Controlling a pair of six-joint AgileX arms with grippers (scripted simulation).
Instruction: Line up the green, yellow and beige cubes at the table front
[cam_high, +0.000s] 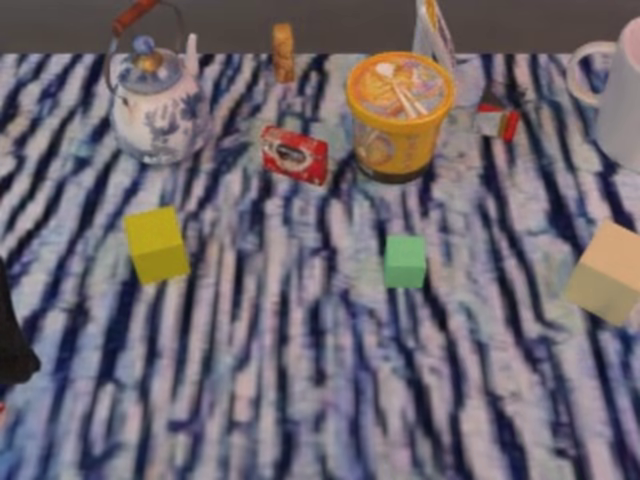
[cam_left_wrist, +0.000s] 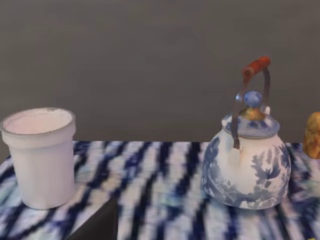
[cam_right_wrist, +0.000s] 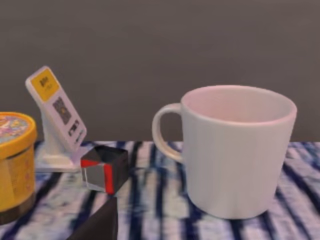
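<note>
Seen from above, left to right. My left arm (cam_high: 12, 340) is showing only as a dark shape at the worktop's (cam_high: 300, 400) left edge; its end effector is lying partly outside the top view, and I cannot tell whether its fingers are spread or pressed together. The yellow cube (cam_high: 156, 244) is sitting left of centre, just in front of a blue-and-white teapot (cam_high: 152, 100) that is standing near the back edge. A red packet (cam_high: 294, 154) is lying at centre back, with a small brown figure (cam_high: 284, 52) standing behind it. The green cube (cam_high: 405, 261) is resting right of centre, just in front of a yellow tub (cam_high: 400, 112). A white card stand (cam_high: 433, 30) is rising behind the tub, and a small red-and-white box (cam_high: 497, 122) is lying beside it. A white mug (cam_high: 620, 85) is occupying the back right corner. The beige cube (cam_high: 606, 272) is sitting at the right edge, in front of the mug and well apart from the green cube. All three cubes are lying about mid-depth, none touching another. My right arm and its end effector are not appearing in the top view. In my left wrist view a white cup (cam_left_wrist: 41, 156) and the teapot are standing apart on the striped surface.
</note>
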